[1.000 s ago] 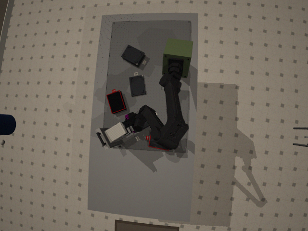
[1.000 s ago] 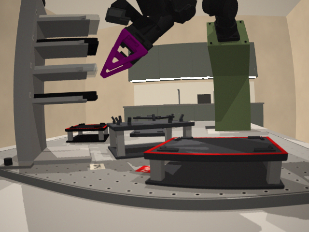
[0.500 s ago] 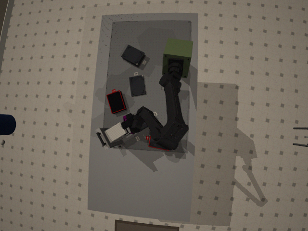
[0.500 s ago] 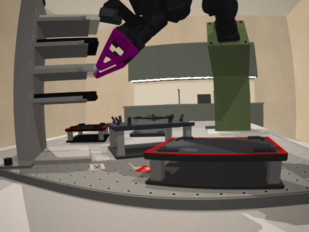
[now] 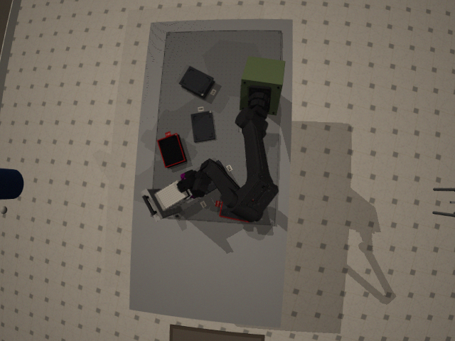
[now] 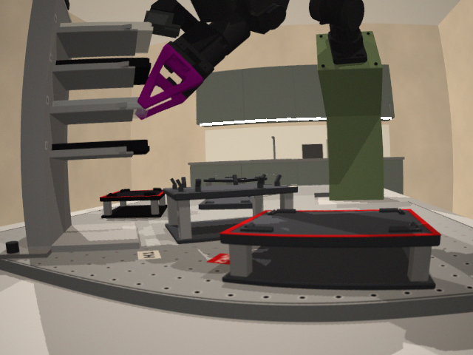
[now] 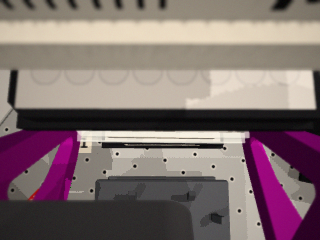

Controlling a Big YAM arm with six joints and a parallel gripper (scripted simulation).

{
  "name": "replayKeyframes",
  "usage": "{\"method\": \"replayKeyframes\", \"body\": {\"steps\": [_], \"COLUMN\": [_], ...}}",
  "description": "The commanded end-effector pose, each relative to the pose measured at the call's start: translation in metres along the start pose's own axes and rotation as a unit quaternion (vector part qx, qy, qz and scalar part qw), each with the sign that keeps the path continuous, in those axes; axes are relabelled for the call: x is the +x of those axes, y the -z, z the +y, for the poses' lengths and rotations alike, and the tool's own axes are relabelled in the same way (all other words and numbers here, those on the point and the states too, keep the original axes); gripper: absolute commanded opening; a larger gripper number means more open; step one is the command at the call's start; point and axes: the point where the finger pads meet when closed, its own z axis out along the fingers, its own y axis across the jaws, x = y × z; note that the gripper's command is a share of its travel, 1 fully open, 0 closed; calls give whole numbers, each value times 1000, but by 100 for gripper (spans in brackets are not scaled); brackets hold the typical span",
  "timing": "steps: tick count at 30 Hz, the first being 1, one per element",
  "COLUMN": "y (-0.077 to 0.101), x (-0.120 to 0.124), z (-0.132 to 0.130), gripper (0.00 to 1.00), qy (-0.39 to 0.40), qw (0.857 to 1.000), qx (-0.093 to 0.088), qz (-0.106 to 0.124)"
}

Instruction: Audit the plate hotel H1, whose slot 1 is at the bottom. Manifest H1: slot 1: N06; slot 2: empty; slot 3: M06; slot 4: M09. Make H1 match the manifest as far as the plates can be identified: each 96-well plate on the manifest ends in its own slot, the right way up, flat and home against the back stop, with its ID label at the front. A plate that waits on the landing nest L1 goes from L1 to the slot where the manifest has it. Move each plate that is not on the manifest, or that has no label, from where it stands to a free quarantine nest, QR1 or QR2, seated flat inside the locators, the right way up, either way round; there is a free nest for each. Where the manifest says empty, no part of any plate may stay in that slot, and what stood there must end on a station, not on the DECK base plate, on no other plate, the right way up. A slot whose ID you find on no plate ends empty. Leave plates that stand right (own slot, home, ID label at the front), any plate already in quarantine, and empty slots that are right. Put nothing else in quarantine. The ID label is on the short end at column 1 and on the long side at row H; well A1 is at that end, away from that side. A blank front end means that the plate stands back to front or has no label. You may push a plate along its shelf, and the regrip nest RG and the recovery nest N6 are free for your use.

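Observation:
The grey hotel H1 (image 6: 41, 152) (image 5: 167, 212) stands at the left. My gripper (image 6: 141, 112) (image 7: 161, 120) (image 5: 187, 186) is at slot 2, tilted down, its purple fingertips against both sides of the front end of a clear plate (image 6: 128, 104) (image 7: 112, 136). That plate still lies on its shelf. A black plate (image 6: 139, 146) lies in slot 1 and another black plate (image 6: 141, 69) (image 7: 165, 120) in slot 3. A white plate (image 5: 170, 195) lies in slot 4. No ID label is legible now; the plates' far ends are hidden.
A red-rimmed quarantine nest (image 6: 328, 240) (image 5: 234, 218) stands near the front, another red-rimmed nest (image 6: 131, 197) (image 5: 185, 154) farther back. A grey nest (image 6: 233, 194) (image 7: 115, 192) stands in front of the hotel, below my fingers. Two dark nests (image 5: 202, 126) (image 5: 197, 81) stand farther off.

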Motion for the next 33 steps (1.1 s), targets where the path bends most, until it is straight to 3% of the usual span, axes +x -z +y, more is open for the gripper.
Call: {"method": "replayKeyframes", "body": {"steps": [1, 21, 22, 33], "y": [-1, -1, -5, 11], "x": [-8, -8, -9, -1], "z": [1, 1, -8, 11], "gripper": [86, 86, 86, 86], "qy": [0, 0, -5, -4], "qw": [1000, 1000, 1000, 1000], "qx": [-2, -2, 8, -14], "qz": [-10, -10, -8, -15]}}
